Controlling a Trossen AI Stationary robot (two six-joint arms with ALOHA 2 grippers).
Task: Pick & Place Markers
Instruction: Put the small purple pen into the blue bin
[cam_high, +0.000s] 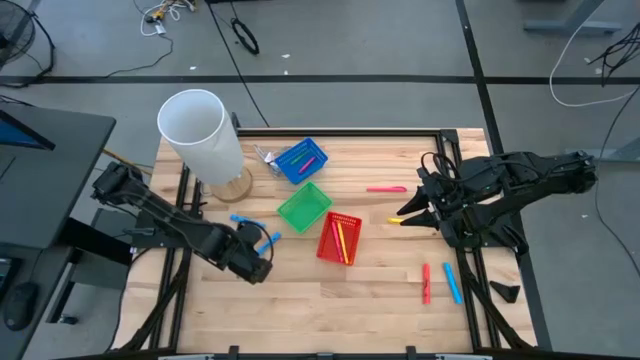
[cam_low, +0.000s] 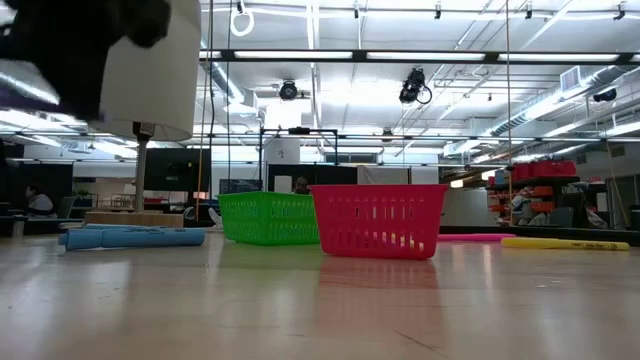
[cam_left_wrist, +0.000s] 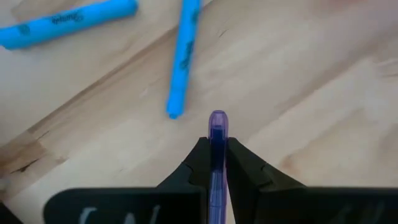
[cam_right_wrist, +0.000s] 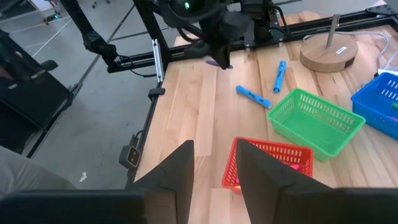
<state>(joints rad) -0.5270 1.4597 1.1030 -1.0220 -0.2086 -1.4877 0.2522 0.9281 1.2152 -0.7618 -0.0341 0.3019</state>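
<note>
The table (cam_high: 380, 300) is pale wood in jointed strips, smooth with a soft sheen. The baskets, red (cam_high: 339, 239), green (cam_high: 304, 207) and blue (cam_high: 300, 160), are glossy plastic mesh. The markers (cam_left_wrist: 184, 56) look smooth plastic. The white tube (cam_high: 203, 135) is matt, on a round wooden base (cam_right_wrist: 329, 53).
</note>
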